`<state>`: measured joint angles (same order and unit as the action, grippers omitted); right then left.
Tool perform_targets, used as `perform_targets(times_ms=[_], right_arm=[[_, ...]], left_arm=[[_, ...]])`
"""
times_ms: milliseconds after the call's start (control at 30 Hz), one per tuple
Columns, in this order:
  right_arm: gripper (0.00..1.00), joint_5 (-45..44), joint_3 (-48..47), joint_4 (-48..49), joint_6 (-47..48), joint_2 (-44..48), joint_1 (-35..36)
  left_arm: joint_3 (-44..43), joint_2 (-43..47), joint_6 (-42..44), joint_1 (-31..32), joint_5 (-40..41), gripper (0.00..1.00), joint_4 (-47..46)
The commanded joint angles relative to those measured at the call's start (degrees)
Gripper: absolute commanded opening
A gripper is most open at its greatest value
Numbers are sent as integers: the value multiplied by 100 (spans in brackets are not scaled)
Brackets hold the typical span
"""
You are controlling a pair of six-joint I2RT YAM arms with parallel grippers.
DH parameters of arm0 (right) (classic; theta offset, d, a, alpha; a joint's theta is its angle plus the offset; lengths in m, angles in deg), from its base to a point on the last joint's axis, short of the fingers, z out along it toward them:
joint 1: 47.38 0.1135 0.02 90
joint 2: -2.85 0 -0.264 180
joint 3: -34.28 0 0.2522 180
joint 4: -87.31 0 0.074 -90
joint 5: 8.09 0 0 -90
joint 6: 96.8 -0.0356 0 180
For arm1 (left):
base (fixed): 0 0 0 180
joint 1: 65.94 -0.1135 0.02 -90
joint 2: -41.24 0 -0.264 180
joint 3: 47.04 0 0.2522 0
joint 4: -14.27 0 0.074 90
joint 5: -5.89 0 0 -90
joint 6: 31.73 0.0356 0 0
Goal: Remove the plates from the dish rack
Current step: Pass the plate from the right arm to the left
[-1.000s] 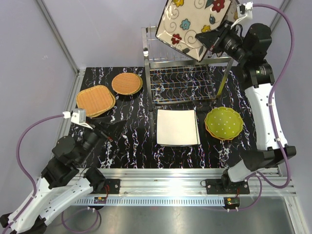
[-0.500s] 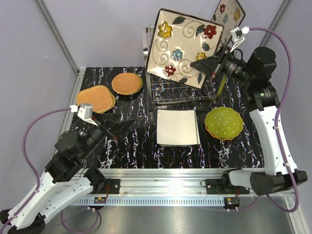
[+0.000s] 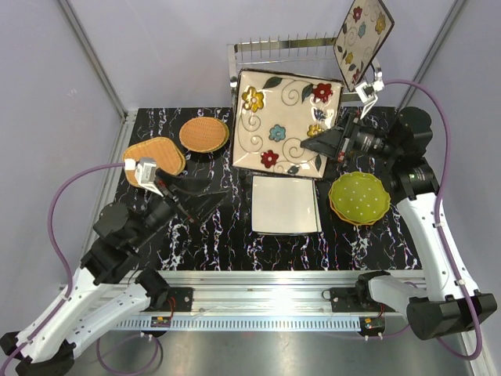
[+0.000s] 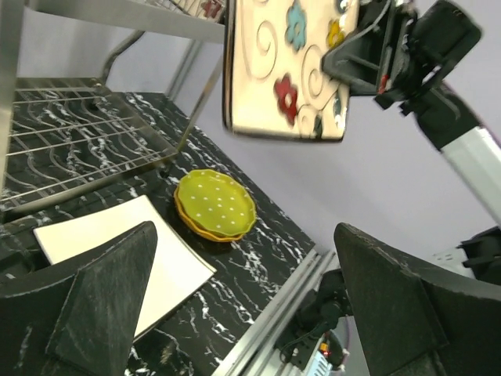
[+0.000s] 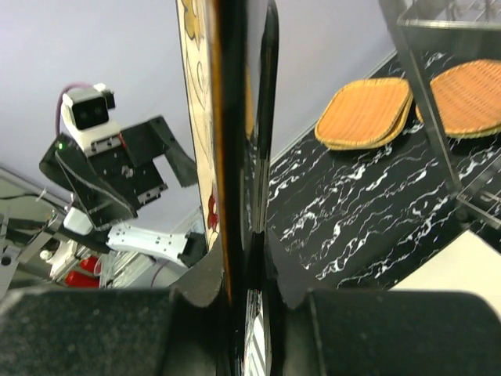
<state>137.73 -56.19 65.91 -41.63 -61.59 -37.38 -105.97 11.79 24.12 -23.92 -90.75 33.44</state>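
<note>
My right gripper [image 3: 321, 144] is shut on the right edge of a flower-patterned square plate [image 3: 282, 125] and holds it in the air, tilted, in front of the steel dish rack [image 3: 262, 48]. In the right wrist view the plate [image 5: 227, 141] shows edge-on between my jaws [image 5: 252, 274]. A second flower-patterned plate [image 3: 362, 31] stands on the rack's top right. My left gripper [image 3: 197, 200] is open and empty, high over the table's left side. In its view [image 4: 250, 313] the held plate [image 4: 286, 70] hangs above the rack's lower shelf [image 4: 78, 145].
On the black marbled table lie a round orange woven plate [image 3: 204, 134], squarish orange woven plates [image 3: 154, 157], a cream square plate [image 3: 285, 204] below the held plate, and a lime-green dotted plate stack [image 3: 359, 197] at the right.
My right arm has carried the flower plate from high over the rack's top right down and forward, in front of the rack. My left arm has shifted slightly right, its gripper still open.
</note>
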Motion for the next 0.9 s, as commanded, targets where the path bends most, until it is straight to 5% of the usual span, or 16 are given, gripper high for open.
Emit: perform_targets(times_ms=[0,267,700,867], right_arm=[[0,553,120,1238,-103,424,2],[0,1247,665,1247,160,565,28],[0,1178,1123,896,793,433,599],[0,1090,1096,878,899,257,749]], left_arm=[[34,-227,-363,-229,-671,99,-732],[737,-999,-2481,-1844,-2877,93,-3209],[360,-2029,-2755,-1899,-3643,82,-3731],[298,-2240,-2667,-1899,-3669,68,-3626]])
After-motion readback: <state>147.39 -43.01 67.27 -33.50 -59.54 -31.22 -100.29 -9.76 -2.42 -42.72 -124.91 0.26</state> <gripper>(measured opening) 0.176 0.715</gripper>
